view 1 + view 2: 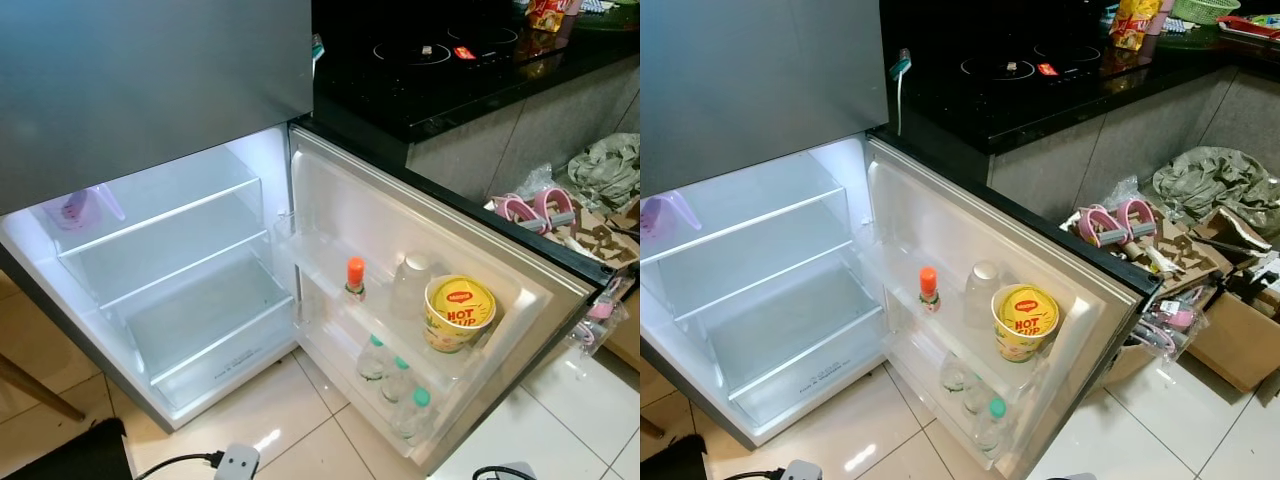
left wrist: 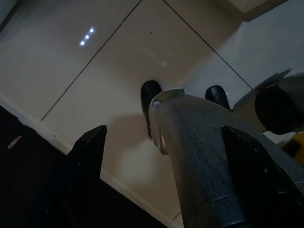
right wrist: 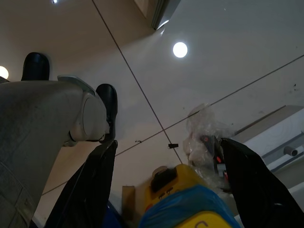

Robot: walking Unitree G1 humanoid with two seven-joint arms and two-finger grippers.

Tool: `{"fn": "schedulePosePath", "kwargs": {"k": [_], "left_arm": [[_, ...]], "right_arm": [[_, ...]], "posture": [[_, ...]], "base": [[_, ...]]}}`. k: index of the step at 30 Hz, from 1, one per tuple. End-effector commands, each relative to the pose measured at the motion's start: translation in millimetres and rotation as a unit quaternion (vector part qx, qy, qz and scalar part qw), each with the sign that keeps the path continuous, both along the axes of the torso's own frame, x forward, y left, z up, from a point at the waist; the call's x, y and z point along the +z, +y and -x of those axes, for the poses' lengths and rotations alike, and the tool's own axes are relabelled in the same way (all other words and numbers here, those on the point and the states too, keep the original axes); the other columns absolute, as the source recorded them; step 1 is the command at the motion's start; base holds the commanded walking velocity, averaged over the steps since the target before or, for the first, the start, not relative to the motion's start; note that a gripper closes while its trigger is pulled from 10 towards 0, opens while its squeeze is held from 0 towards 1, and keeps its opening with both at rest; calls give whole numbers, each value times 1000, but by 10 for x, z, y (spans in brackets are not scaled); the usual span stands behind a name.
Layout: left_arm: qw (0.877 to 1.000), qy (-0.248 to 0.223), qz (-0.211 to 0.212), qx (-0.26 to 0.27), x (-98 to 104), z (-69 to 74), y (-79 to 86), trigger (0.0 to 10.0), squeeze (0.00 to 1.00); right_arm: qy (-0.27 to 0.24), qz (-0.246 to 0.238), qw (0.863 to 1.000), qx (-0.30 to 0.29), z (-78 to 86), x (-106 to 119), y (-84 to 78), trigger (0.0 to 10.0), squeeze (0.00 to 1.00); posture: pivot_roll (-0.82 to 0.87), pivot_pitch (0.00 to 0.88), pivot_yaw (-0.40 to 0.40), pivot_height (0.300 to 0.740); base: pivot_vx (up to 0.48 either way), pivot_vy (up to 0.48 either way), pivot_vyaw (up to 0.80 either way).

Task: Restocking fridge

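Open fridge [image 1: 200, 300], lit and nearly bare-shelved; on its door shelf [image 1: 330, 290], yellow cup noodles [image 1: 458, 312] upright beside orange-capped bottle [image 1: 355, 278]; water bottles [image 1: 395, 382] below

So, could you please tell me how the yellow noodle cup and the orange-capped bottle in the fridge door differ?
The yellow noodle cup is wide and tub-shaped, while the orange-capped bottle is slim and much narrower. The cup is yellow with red lettering; the bottle has a clear body under an orange cap. The cup stands upright, as does the bottle. Both sit on the upper shelf of the open fridge door.
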State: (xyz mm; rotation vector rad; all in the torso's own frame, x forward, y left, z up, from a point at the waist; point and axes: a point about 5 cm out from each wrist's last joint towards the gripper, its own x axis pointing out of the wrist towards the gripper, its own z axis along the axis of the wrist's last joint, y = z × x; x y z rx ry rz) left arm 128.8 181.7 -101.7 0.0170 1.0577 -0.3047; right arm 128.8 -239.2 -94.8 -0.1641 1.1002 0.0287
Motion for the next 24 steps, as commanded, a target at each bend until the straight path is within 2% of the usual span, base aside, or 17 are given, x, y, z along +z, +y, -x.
{"fn": "schedulePosePath", "kwargs": {"k": [1,24], "left_arm": [[999,34,-3,-7,-62,183,-9,10000,0],[999,35,1,-10,-66,190,-36,10000,0]], "right_arm": [[7,0,1000,-1,34,-17,17,10000,0],[5,-4,1000,-9,32,-18,25,10000,0]], "posture": [[-58,44,-24,740],[-60,49,-24,740]], "base": [[-289,0,0],[-298,0,0]]}}
